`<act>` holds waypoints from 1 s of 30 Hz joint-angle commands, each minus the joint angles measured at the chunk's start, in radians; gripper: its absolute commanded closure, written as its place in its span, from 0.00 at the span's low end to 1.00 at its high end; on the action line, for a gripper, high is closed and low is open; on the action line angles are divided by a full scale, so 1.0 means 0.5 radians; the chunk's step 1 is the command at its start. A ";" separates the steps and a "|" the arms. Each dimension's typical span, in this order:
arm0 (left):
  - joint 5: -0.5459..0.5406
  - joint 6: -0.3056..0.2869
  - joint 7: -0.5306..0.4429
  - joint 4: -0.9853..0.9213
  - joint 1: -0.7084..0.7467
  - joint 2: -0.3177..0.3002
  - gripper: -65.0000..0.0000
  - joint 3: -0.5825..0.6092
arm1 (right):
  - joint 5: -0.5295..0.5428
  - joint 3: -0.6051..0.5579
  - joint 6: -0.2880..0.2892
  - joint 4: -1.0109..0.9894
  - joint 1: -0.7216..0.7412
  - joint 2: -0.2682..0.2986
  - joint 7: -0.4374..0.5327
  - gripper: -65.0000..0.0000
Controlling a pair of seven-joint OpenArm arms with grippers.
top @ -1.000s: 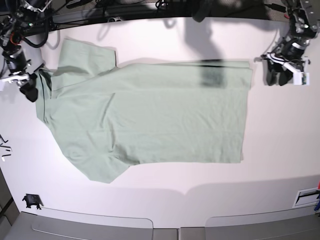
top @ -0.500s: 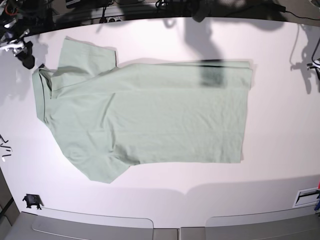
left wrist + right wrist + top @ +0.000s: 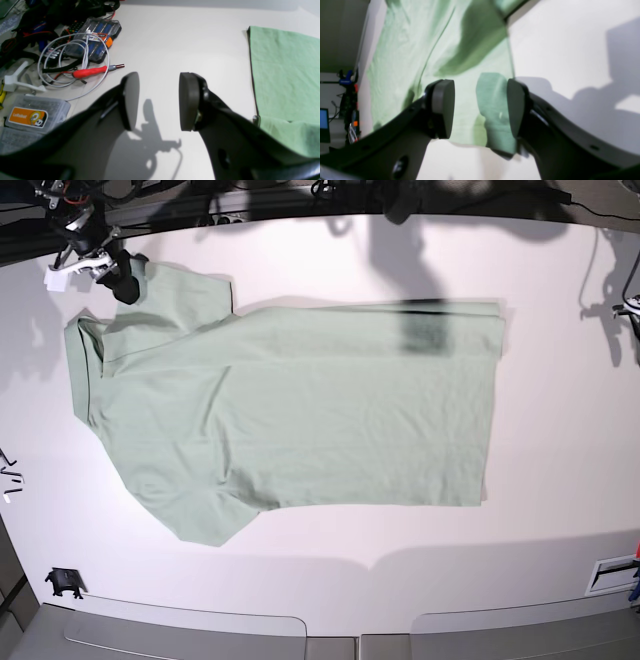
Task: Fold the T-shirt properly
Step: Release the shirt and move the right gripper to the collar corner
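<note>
The pale green T-shirt (image 3: 300, 410) lies flat on the white table, collar to the left and hem to the right, with its far side folded in along a straight edge. My right gripper (image 3: 120, 275) hangs open at the far left sleeve; in the right wrist view the right gripper (image 3: 480, 107) has a fold of the T-shirt (image 3: 407, 62) showing between its open pads, with no grip visible. My left gripper (image 3: 158, 100) stands open over bare table, right of the T-shirt's hem edge (image 3: 282, 75). In the base view only a bit of that arm shows at the right border.
Beside the left gripper lie a screwdriver case (image 3: 97, 37), a coiled white cable (image 3: 72, 57), a red-handled tool (image 3: 92, 71) and a labelled plastic box (image 3: 32, 116). A small black object (image 3: 63, 582) sits front left. A white tray (image 3: 612, 575) sits front right.
The right gripper has swung from the collar side up and across to the far sleeve. The left arm has drawn back from the hem corner to the right border of the base view.
</note>
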 commanded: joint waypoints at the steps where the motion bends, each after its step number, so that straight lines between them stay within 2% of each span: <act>1: -0.026 0.002 -0.048 0.034 0.009 -0.039 0.63 -0.014 | 0.011 0.011 0.014 0.031 -0.006 0.029 0.021 0.52; 12: -0.025 0.002 -0.046 0.034 0.018 -0.039 0.63 -0.014 | 0.031 0.029 0.012 0.031 -0.045 0.024 0.003 0.52; 18: -0.025 0.002 -0.046 0.034 0.018 -0.039 0.63 -0.014 | 0.134 0.113 0.047 0.031 -0.044 0.024 0.022 0.52; 24: -0.027 0.002 -0.047 0.034 0.018 -0.039 0.63 -0.014 | 0.055 0.139 0.043 0.031 -0.044 0.024 0.021 0.52; 30: -0.027 0.002 -0.047 0.034 0.018 -0.039 0.63 -0.014 | -0.023 0.139 -0.011 0.031 -0.046 0.024 0.019 0.52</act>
